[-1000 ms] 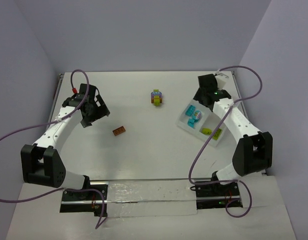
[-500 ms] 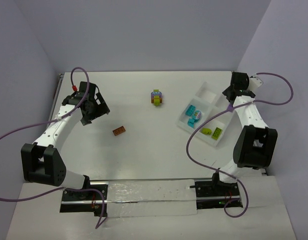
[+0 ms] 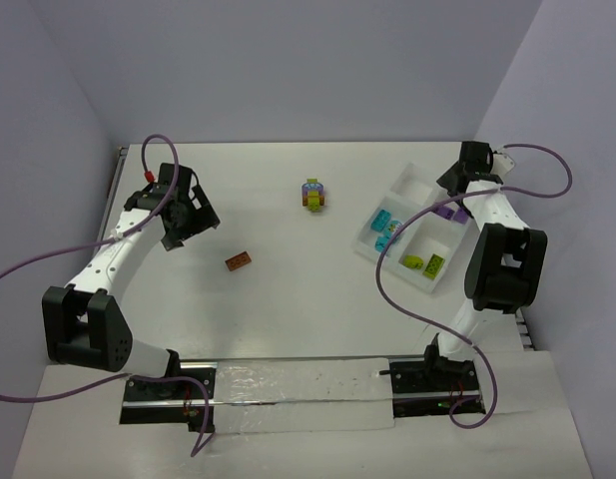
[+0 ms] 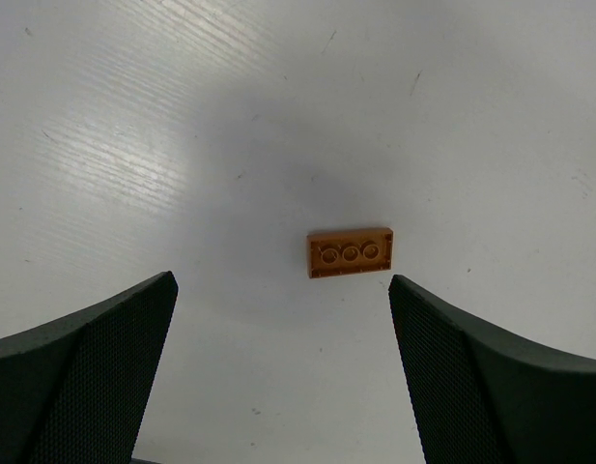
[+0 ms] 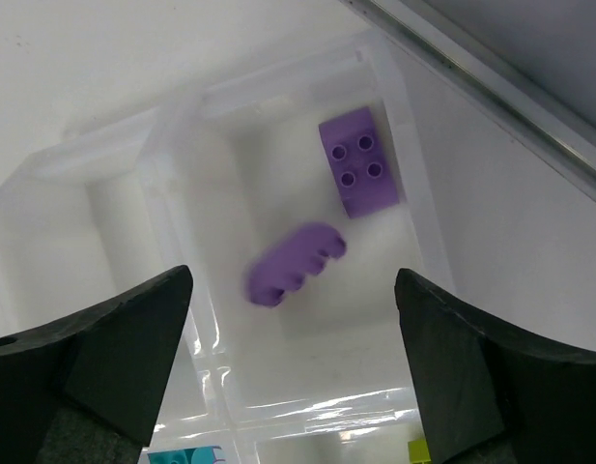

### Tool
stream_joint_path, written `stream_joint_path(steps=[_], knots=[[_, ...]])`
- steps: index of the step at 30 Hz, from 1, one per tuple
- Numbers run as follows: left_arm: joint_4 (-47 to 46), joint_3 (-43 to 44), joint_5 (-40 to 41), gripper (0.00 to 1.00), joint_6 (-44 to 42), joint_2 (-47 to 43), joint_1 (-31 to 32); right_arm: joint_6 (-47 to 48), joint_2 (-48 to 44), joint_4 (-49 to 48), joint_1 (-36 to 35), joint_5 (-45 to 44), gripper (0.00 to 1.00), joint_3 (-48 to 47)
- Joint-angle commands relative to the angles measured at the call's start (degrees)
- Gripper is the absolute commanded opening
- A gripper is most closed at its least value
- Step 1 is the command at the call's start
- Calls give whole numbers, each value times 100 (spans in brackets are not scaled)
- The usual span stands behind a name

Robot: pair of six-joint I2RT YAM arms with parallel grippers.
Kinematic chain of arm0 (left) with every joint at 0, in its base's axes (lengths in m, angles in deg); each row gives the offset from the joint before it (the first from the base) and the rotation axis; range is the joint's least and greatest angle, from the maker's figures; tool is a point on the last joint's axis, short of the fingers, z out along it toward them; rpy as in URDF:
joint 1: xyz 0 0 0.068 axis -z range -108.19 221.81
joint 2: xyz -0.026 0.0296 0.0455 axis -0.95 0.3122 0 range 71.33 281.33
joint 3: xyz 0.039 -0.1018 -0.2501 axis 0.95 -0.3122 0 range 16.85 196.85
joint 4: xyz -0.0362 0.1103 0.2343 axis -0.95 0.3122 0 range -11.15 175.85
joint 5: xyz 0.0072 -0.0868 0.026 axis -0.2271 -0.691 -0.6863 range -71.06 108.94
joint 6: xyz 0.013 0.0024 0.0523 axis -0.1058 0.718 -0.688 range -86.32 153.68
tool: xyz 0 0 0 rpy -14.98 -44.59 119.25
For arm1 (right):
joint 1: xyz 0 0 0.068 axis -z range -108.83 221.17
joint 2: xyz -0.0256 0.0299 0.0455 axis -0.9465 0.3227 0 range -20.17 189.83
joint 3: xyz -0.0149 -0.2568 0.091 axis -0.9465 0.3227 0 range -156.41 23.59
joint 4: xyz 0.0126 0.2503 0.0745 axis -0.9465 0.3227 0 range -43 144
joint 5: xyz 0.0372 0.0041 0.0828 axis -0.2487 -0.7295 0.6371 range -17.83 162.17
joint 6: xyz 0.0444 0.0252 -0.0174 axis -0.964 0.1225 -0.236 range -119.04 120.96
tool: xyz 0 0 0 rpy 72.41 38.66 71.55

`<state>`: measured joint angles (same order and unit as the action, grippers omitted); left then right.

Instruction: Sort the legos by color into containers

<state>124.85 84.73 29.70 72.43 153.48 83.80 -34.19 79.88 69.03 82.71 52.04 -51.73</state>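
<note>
L jaws open, orange brick (image 4: 350,252) mid-frame btwn them. R jaws open over tray (image 5: 355,329) cell w/ purple bricks (image 5: 358,160).

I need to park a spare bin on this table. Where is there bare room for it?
Widest bare patch: the table between the orange brick, the multicoloured clump and the tray, down to the near edge. The right side is crowded by the tray and the right arm.
</note>
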Motion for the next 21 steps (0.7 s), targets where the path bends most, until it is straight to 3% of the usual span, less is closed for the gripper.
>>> stream_joint_path(steps=[1, 4, 8, 15, 17, 21], knots=[[-153, -204, -162, 98, 54, -199, 74, 227, -291, -217, -133, 0, 95, -369], [-136, -310, -58, 98, 80, -217, 127, 381, -513, -198, -279, 79, 95, -353], [-181, -585, 65, 98, 98, -367, 204, 1092, -1225, -495, -1008, 338, 93, -18], [-352, -855, -87, 95, -426, -262, 412, 1812, -1663, -856, -3563, 953, 92, 415], [-360, -853, 127, 95, -418, -24, 558, 1815, -1635, -934, -3857, 1297, 91, 487], [-593, -471, 329, 95, -758, 607, 967, 1632, -1535, -836, -4224, 1071, 91, 585]])
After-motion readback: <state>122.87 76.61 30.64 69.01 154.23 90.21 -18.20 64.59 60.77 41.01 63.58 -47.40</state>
